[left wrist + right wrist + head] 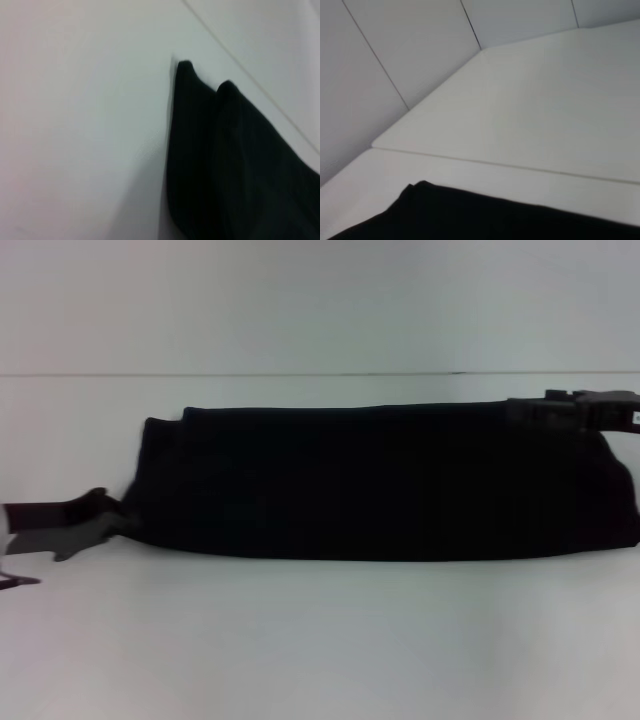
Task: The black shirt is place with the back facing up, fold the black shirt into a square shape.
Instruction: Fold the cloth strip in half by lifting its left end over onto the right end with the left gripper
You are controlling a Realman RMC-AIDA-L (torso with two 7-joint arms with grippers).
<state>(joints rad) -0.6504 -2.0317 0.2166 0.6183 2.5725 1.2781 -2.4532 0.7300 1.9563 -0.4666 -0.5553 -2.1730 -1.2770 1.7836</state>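
The black shirt (380, 485) lies on the white table (320, 640) as a long flat band running left to right, with no lettering showing. My left gripper (112, 520) sits at the shirt's near left corner, touching its edge. My right gripper (560, 407) is at the far right corner, over the shirt's back edge. The left wrist view shows two rounded corners of the black shirt (225, 165) on the table. In the right wrist view, one edge of the black shirt (495, 220) shows low in the picture.
A seam in the white table top runs just behind the shirt. The table's bare top extends in front of the shirt and to its left. Panel seams cross the wall (395, 75) in the right wrist view.
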